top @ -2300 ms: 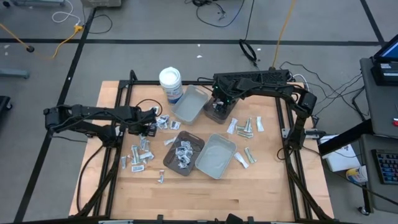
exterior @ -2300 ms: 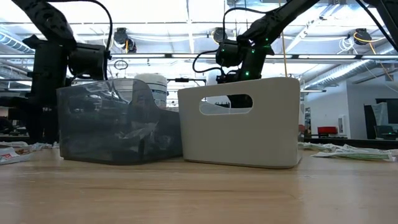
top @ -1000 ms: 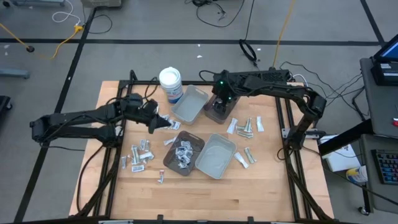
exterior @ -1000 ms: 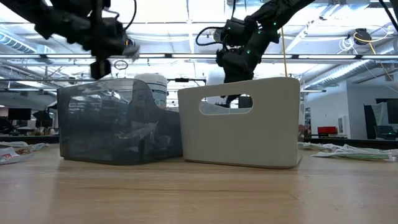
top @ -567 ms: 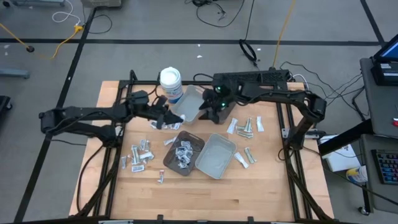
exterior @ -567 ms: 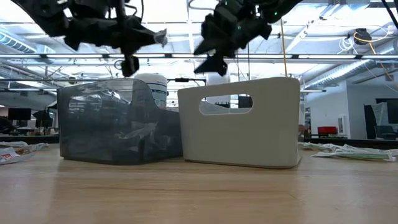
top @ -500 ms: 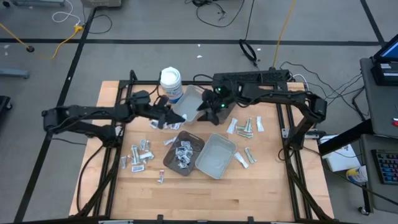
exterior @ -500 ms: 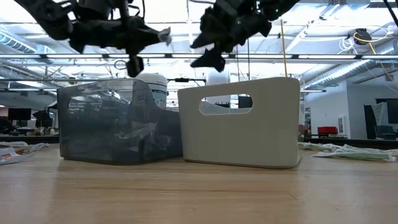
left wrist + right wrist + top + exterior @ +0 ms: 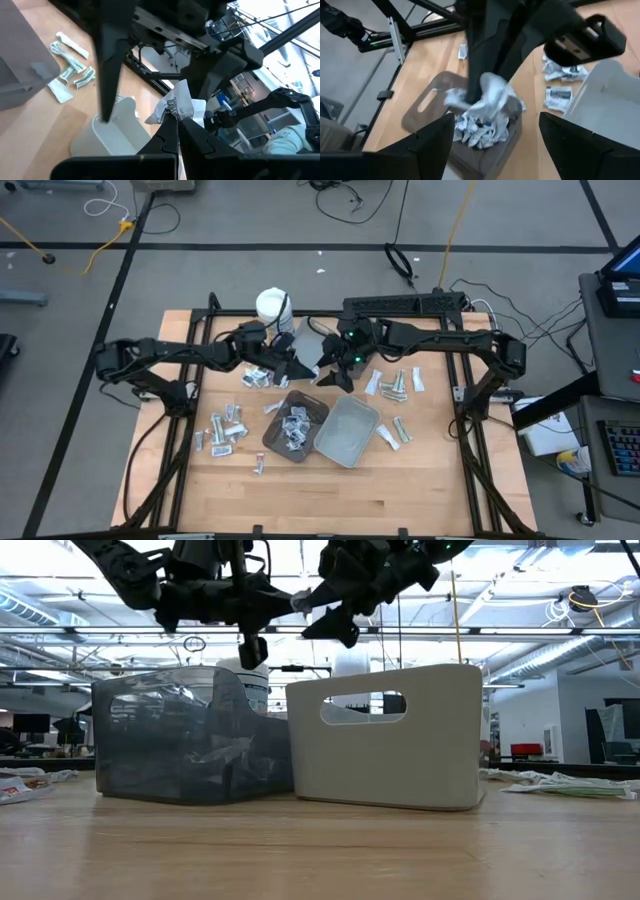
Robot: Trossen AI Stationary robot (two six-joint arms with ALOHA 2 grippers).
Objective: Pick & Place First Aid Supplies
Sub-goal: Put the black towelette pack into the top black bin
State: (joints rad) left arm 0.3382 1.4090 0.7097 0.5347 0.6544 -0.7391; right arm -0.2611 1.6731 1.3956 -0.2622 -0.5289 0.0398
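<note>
A crumpled white packet (image 9: 176,104) is pinched between the closed fingertips of the left pincer (image 9: 175,121), held in the air above the desk (image 9: 400,490), over the gap between the trays. Straight opposite it, the right pincer (image 9: 327,372) has its two fingers (image 9: 427,145) spread wide on either side of the packet without touching it, gripping nothing. Below them sits the brown tray (image 9: 296,426), heaped with more packets (image 9: 482,131), with a grey tray (image 9: 347,430) just beside it. Other loose packets (image 9: 228,428) lie scattered on the desk to the left, and pale strips (image 9: 393,384) to the right. A white round tub (image 9: 271,306) stands near the far edge.
</note>
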